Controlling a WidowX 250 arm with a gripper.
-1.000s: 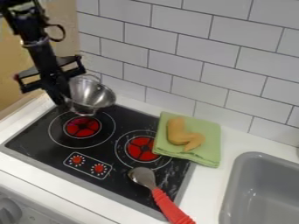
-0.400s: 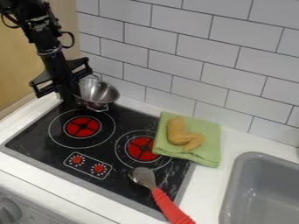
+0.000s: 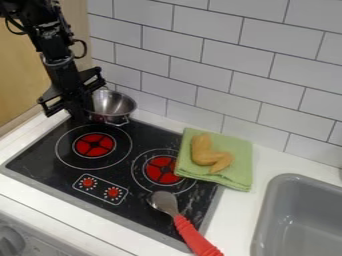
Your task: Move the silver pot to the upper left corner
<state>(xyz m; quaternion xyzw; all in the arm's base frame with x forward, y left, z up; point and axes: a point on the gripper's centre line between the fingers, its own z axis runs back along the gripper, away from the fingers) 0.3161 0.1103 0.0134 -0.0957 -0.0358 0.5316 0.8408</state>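
1. Camera view: the black robot arm comes in from the upper left, with its black two-finger end effector [image 3: 79,111] low over the far left corner of the cooktop, at the left side of the pot. Whether it is clenched on the pot or released cannot be told.
2. The silver metal pot [image 3: 115,105], round with looped handles, is at that same corner, behind the left burner and near the white tiled wall [image 3: 194,70]. Whether its base touches the cooktop cannot be told.
3. The black glass cooktop [image 3: 50,167] has two red burners and two red knobs, and is set in the white tabletop [image 3: 234,210].
4. A folded green cloth [image 3: 237,176] overlaps the cooktop's right edge, with an orange-brown toy chicken wing [image 3: 207,155] on it.
5. A spoon with a grey bowl and red handle [image 3: 190,232] lies across the cooktop's front right edge.
6. The grey sink [image 3: 266,220] is at the right.
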